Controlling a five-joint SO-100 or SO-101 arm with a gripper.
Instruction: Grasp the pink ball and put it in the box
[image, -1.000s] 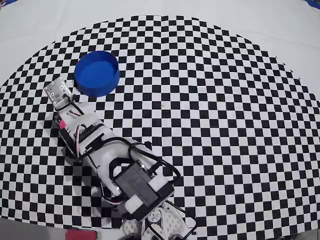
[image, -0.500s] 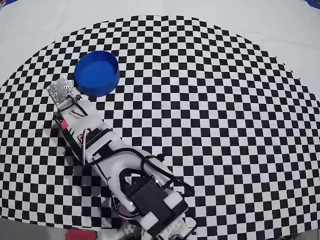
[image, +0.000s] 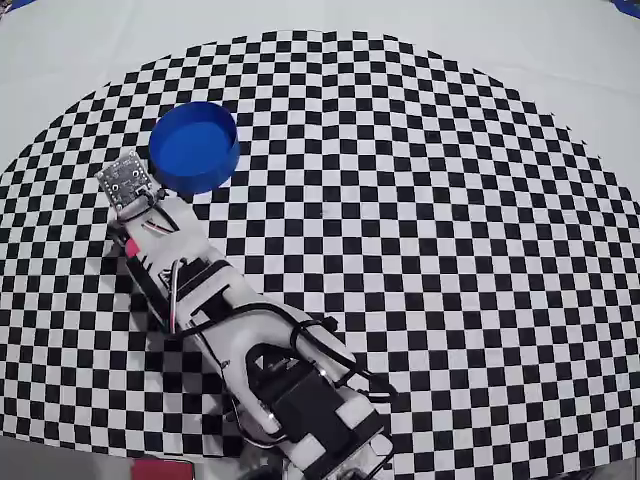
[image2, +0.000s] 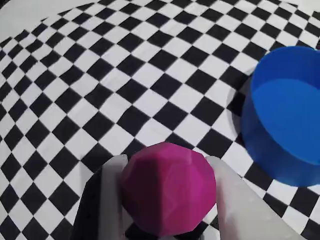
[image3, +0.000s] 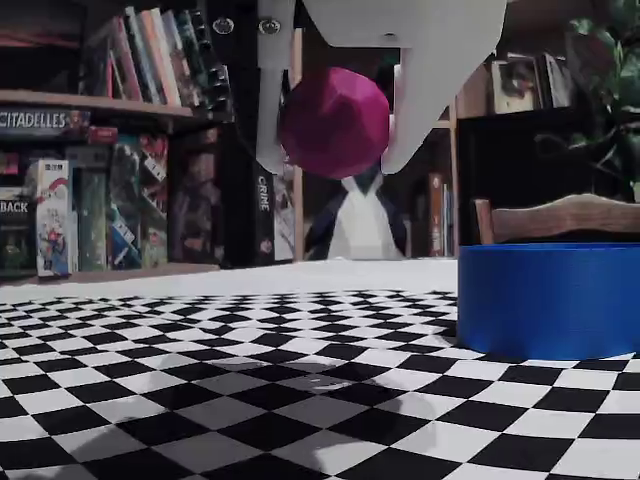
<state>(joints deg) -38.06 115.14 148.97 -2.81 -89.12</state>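
The pink ball (image2: 167, 187) is a faceted magenta sphere, and my gripper (image2: 166, 161) is shut on it, one white finger (image2: 112, 195) on each side. In the fixed view the ball (image3: 333, 122) hangs well above the checkered mat in the gripper (image3: 330, 165), left of the box (image3: 545, 300). The box (image2: 265, 145) is a round, low blue tub with nothing in it, up and to the right of the ball in the wrist view. From overhead, the box (image: 194, 147) lies just up-right of the arm's wrist (image: 160, 240), and the ball shows at the wrist's left edge.
A black-and-white checkered mat (image: 420, 200) covers the white table. The arm's body (image: 290, 390) runs from the bottom edge up-left. Behind the table, the fixed view shows bookshelves (image3: 100, 150) and a wooden chair back (image3: 560, 215).
The arm has risen a little, and its wrist has shifted slightly toward the blue box. The box has not moved.
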